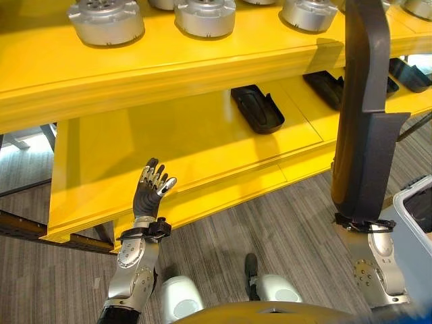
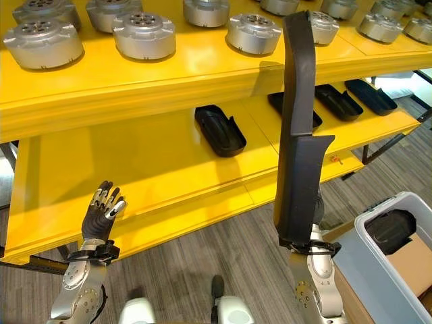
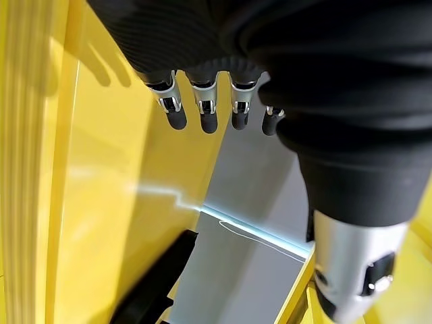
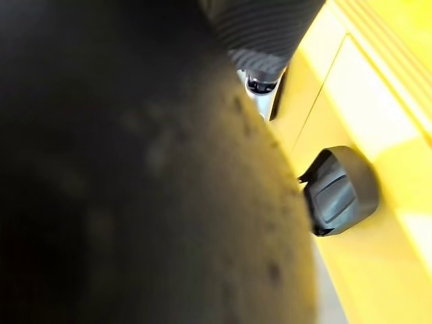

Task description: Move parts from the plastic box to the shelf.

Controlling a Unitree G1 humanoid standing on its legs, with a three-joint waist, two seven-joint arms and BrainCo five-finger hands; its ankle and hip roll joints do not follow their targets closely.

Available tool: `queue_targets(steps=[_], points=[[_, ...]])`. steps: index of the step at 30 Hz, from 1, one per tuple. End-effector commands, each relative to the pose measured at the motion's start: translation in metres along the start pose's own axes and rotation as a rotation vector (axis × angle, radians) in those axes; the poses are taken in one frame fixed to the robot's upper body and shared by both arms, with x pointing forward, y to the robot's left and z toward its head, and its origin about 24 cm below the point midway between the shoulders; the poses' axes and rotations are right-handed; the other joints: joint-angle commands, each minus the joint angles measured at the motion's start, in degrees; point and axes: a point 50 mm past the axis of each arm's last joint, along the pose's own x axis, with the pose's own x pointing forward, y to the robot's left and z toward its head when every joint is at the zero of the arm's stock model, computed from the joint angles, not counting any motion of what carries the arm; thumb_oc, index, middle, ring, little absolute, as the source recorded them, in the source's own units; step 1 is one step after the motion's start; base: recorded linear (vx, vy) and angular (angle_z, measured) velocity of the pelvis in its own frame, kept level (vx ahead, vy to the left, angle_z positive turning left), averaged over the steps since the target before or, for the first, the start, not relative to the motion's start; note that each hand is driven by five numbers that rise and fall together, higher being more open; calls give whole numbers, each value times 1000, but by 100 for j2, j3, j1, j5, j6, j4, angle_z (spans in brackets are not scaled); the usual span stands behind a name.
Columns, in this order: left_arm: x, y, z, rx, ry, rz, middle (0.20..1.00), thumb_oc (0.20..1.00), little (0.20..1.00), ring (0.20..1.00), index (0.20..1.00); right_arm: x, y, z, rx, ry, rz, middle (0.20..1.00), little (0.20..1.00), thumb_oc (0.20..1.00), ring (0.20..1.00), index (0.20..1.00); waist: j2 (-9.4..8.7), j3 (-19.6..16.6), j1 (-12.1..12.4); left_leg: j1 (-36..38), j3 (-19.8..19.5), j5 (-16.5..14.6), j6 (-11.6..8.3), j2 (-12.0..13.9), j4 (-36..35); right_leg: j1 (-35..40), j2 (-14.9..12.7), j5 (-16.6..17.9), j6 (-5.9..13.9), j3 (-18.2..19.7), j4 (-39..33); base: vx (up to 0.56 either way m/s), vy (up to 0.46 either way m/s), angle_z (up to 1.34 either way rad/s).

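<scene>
A long black part (image 2: 300, 135) stands upright in front of the yellow shelf (image 1: 169, 142), its top reaching past the upper board. My right hand (image 4: 263, 34) is shut on its lower end, mostly hidden behind it, with one finger (image 4: 258, 85) pressed against the dark surface. At the lower right stands the grey plastic box (image 2: 368, 270), with another black part (image 2: 395, 229) inside. My left hand (image 1: 152, 185) is open and empty, fingers (image 3: 202, 115) straight, raised just before the lower board's front edge.
Several black parts (image 2: 219, 129) lie on the lower board, the rest toward the right (image 2: 337, 101). Round silver metal parts (image 2: 144, 35) line the upper board. The lower board's left half is bare. Brown cardboard (image 2: 412, 266) sits in the box.
</scene>
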Motion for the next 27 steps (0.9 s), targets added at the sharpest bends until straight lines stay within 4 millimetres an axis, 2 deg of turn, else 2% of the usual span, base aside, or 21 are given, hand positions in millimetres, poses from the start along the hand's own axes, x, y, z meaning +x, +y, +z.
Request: queue_targets(steps=[1, 2, 3, 4, 5, 6, 8, 11, 12, 16, 19, 22, 24, 27], points=[[-15, 10, 20, 27, -82, 1, 1000, 1000, 1000, 1000, 1000, 8, 11, 31, 10, -165, 73, 200, 200, 200, 200, 200, 290, -296, 54, 917, 460, 1885, -3, -284, -1252, -128, -282, -634, 287, 241, 945, 61, 259, 34], [-17, 10, 19, 26, -77, -5, 1000, 1000, 1000, 1000, 1000, 8, 12, 31, 3, -163, 76, 200, 200, 200, 200, 200, 342, -299, 100, 966, 465, 1690, 25, -388, -1280, -140, -346, -616, 315, 207, 982, 95, 355, 10], [-19, 11, 23, 39, -83, -22, 1000, 1000, 1000, 1000, 1000, 7, 13, 34, -19, -176, 85, 200, 200, 200, 200, 200, 304, -247, 139, 846, 447, 1239, 76, -691, -863, -34, -647, -530, 448, 181, 960, 99, 330, 40], [-19, 13, 24, 51, -83, -22, 1000, 1000, 1000, 1000, 1000, 8, 15, 35, -25, -185, 98, 200, 200, 200, 200, 200, 287, -221, 175, 829, 431, 1136, 92, -786, -784, 13, -711, -485, 490, 195, 941, 99, 496, 59], [-13, 11, 26, 62, -90, -35, 1000, 1000, 1000, 1000, 1000, 16, 35, 43, -42, -241, 187, 200, 200, 200, 200, 200, 168, -92, 250, 660, 445, 677, 127, -1070, -144, 242, -1050, -382, 628, 111, 851, 33, 293, 67], [-13, 11, 26, 62, -91, -35, 1000, 1000, 1000, 1000, 1000, 16, 35, 43, -42, -242, 187, 200, 200, 200, 200, 200, 165, -85, 248, 658, 444, 669, 129, -1073, -132, 247, -1053, -381, 631, 111, 848, 26, 288, 23], [-10, 9, 27, 65, -96, -41, 1000, 1000, 1000, 1000, 1000, 21, 49, 49, -44, -280, 258, 200, 200, 200, 200, 200, 124, -83, 302, 640, 476, 528, 165, -1172, -11, 300, -1149, -308, 692, 133, 789, 26, 114, 6], [-5, 5, 29, 67, -107, -59, 1000, 1000, 1000, 1000, 1000, 30, 85, 57, -89, -350, 441, 200, 200, 200, 200, 200, 44, -92, 419, 467, 451, 405, 174, -1267, 274, 356, -1269, -276, 752, 85, 774, 21, 90, -5], [-4, 5, 30, 70, -109, -64, 1000, 1000, 1000, 1000, 1000, 32, 91, 59, -104, -361, 463, 200, 200, 200, 200, 200, 27, -95, 445, 430, 433, 385, 171, -1277, 318, 373, -1285, -287, 750, 53, 776, 19, 40, -9], [3, 3, 31, 79, -112, -77, 1000, 1000, 1000, 1000, 1000, 37, 134, 75, -249, -508, 676, 200, 200, 200, 200, 200, -63, -100, 630, 242, 287, 331, 130, -1331, 545, 512, -1339, -346, 742, -114, 791, 19, -8, 17], [6, 3, 30, 80, -114, -77, 1000, 1000, 1000, 1000, 1000, 38, 167, 86, -371, -647, 816, 200, 200, 200, 200, 200, -105, -123, 877, 137, 138, 325, 102, -1408, 623, 637, -1373, -415, 731, -265, 805, 38, -22, 23], [7, 4, 31, 89, -119, -73, 1000, 1000, 1000, 1000, 1000, 38, 179, 87, -458, -709, 866, 200, 200, 200, 200, 200, -117, -114, 978, 96, 49, 291, 96, -1445, 693, 691, -1390, -457, 721, -336, 843, 31, -31, 26], [7, 4, 32, 95, -124, -73, 1000, 1000, 1000, 1000, 1000, 42, 197, 77, -619, -760, 940, 200, 200, 200, 200, 200, -140, -83, 1193, 10, -94, 255, 85, -1510, 818, 728, -1404, -576, 685, -448, 981, 7, -39, 27], [8, 2, 32, 94, -127, -78, 1000, 1000, 1000, 1000, 1000, 45, 203, 71, -703, -773, 973, 200, 200, 200, 200, 200, -149, -56, 1279, -76, -183, 225, 80, -1523, 941, 727, -1402, -655, 671, -494, 1102, 0, -42, 13]])
